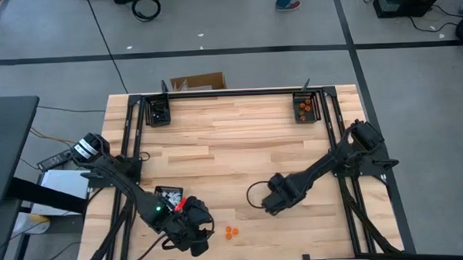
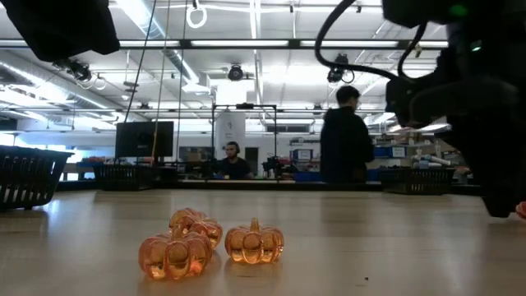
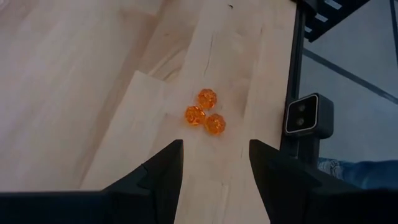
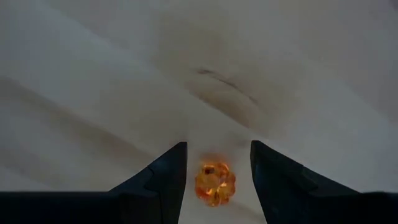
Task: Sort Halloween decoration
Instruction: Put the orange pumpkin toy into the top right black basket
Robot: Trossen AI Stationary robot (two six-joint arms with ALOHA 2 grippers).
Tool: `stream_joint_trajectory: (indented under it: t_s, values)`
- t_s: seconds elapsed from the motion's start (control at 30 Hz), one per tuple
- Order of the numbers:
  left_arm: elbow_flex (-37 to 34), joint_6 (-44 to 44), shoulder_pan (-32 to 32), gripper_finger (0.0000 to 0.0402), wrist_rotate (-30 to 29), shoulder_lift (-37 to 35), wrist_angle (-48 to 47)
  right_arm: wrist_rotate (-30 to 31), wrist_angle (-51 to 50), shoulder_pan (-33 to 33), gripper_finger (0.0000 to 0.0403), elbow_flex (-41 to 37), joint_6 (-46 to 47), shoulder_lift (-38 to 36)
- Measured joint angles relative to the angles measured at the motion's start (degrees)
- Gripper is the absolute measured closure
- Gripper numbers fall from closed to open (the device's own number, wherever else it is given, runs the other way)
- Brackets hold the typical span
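A single orange pumpkin sits right between the right gripper's fingers, which stand open on either side of it; whether they touch it cannot be told. That gripper is low over the middle of the tabletop, toward the near edge.

The left gripper also has its fingers apart and holds nothing. Ahead of it, apart from the fingers, three more orange pumpkins lie in a tight cluster on bare wood (seen from table height they touch or nearly touch one another). From above, this cluster lies near the front edge, just beside the left gripper, with nothing between them.

A small black tray with white pieces sits just behind the left arm. Two more trays stand at the far corners: one holding dark pieces, one holding orange ones. Beyond the tabletop, a person stands in the room.
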Motion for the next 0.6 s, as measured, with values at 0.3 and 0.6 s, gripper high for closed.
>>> stream_joint_trajectory:
  t_s: [0.3, 0.6]
  values:
    - [0.00, -1.64, -0.01, 0.0208, 0.00, 0.00, 0.00, -5.88, 0.11, -1.36, 0.0225, 0.00, -0.82, 0.00]
    - [0.00, -1.81, -0.01, 0.0208, -0.02, 0.00, 0.00, -7.13, 0.22, -0.74, 0.0243, 0.00, -0.68, -0.04]
